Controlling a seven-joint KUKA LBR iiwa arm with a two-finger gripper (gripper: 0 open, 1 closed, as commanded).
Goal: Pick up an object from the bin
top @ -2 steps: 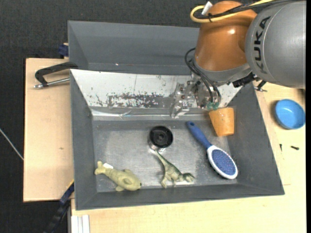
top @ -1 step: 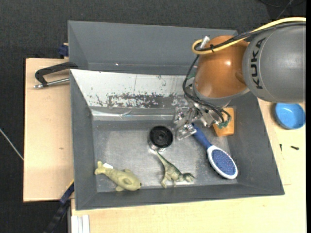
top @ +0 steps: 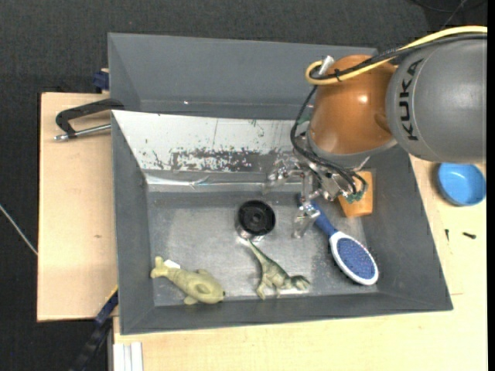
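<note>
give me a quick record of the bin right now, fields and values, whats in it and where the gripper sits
container: grey metal bin
gripper: low over the right middle of the floor, at the handle end of the brush
blue brush: blue handle, lies diagonally, head toward front right
black disc: floor centre, left of the gripper, apart from it
orange block: by the right wall, partly hidden behind the gripper
green dinosaur toy: front centre
pale fish-like toy: front left
contact with brush: cannot tell
</note>
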